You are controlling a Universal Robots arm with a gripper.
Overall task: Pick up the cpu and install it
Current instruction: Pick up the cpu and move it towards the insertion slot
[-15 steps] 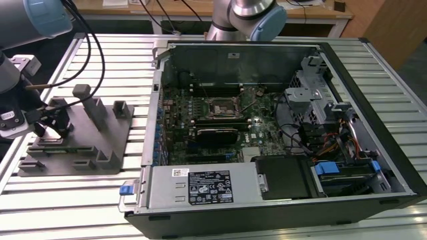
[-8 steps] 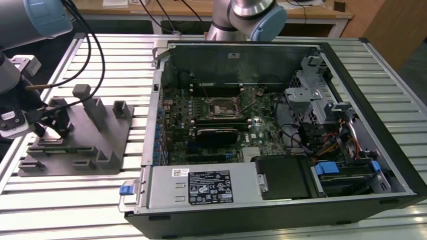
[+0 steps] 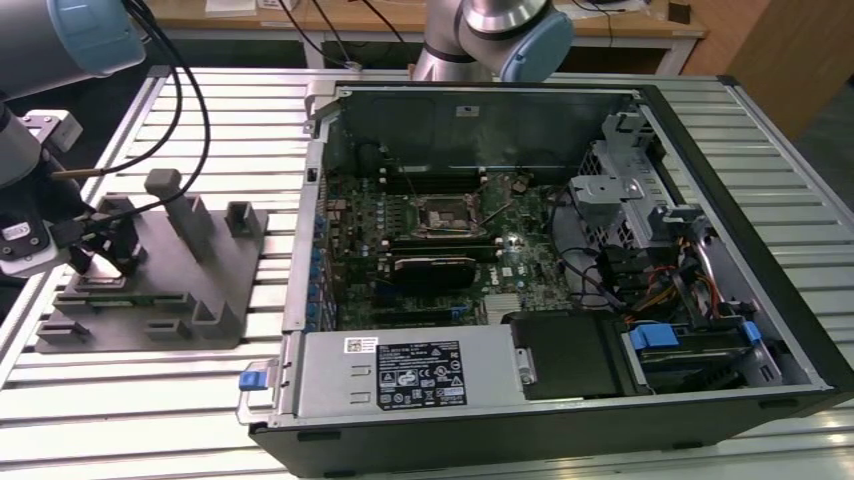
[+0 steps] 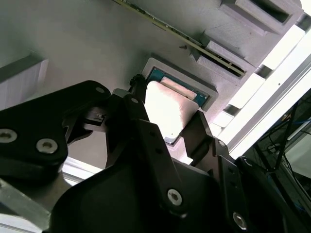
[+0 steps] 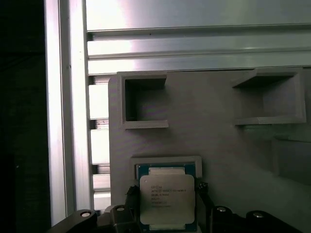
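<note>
First wrist view showed the cpu (image 5: 167, 199) lying flat, metal face up, in its shallow recess of the grey fixture (image 5: 218, 141), directly between the fingers (image 5: 202, 195) and not off to either side. Its slightly longer sides ran along the fingers, so they spanned its shorter width. The gripper (image 5: 166, 193) was drawn in to about that width, one finger on each side edge, apparently clamped on the chip, though glare in the second wrist view left contact uncertain.

A slatted aluminium table (image 3: 120, 410) is observed across the scene; a wooden desk (image 3: 227, 18) is positioned behind it
</note>
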